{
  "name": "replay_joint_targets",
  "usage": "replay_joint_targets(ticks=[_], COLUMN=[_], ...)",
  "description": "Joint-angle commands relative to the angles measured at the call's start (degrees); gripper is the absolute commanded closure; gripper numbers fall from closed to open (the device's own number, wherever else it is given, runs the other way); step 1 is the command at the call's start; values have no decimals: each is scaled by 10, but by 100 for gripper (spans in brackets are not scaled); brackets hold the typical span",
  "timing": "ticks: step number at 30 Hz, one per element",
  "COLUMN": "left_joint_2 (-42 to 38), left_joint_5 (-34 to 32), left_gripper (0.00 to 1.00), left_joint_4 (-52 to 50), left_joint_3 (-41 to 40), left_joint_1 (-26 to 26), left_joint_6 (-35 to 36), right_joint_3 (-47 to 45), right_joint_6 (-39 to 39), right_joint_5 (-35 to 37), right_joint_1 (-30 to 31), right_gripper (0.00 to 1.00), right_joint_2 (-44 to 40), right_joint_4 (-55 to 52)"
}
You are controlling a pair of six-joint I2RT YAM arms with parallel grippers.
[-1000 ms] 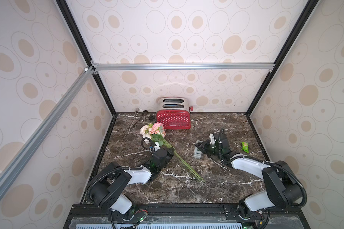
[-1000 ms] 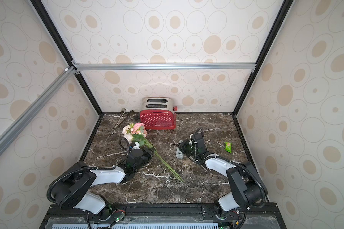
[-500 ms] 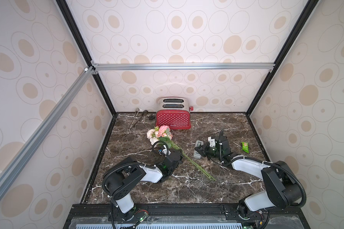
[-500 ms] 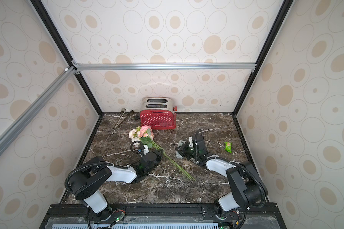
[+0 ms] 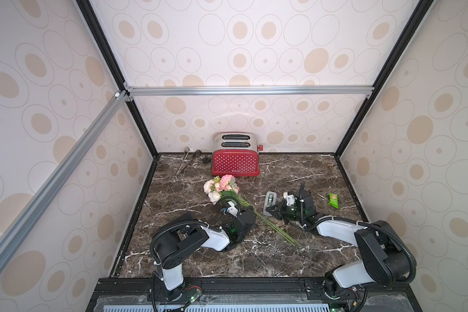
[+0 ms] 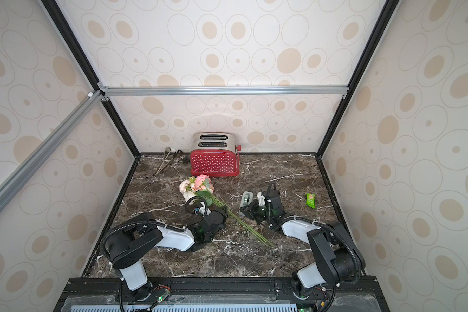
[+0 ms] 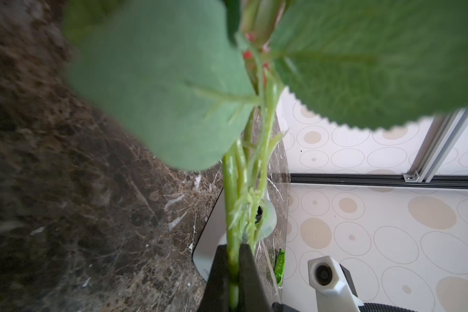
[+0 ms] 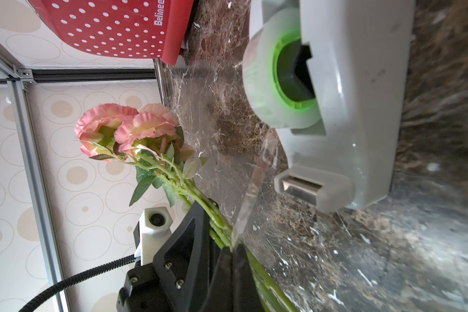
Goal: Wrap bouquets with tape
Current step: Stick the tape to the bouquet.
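Left fingers (image 7: 247,275) clench the bouquet's (image 5: 222,187) thin stems below the leaves, mid-desk (image 5: 295,173), blooms toward the toaster (image 5: 235,162); right fingers (image 8: 224,275) pinch a clear tape strip (image 8: 251,189) off the tape dispenser (image 5: 270,202). Light, springy stems, likely slippery: grip there, not petals.

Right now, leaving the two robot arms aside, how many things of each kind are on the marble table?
Bouquet: 1
Tape dispenser: 1
Toaster: 1
Green packet: 1
Metal tongs: 1 pair, as far as the top views show
Small dark item beside the toaster: 1, too small to identify
Total: 6
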Motion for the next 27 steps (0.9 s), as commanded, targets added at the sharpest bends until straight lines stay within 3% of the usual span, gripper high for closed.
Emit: replay_joint_targets(ticks=[1, 17, 27], left_joint_2=[18, 68, 75], left_joint_5=[-40, -72, -98], left_gripper=[100, 100, 100], left_joint_4=[0, -38, -57], left_joint_3=[30, 82, 100], left_joint_1=[-12, -44, -51], left_joint_6=[-21, -115, -129], right_joint_3=[-1, -1, -1], right_joint_6=[-2, -36, -54], right_joint_5=[-34, -40, -51], right_joint_1=[0, -3, -3], right_gripper=[100, 99, 97], right_joint_2=[8, -5, -7], right_joint_4=[18, -33, -53])
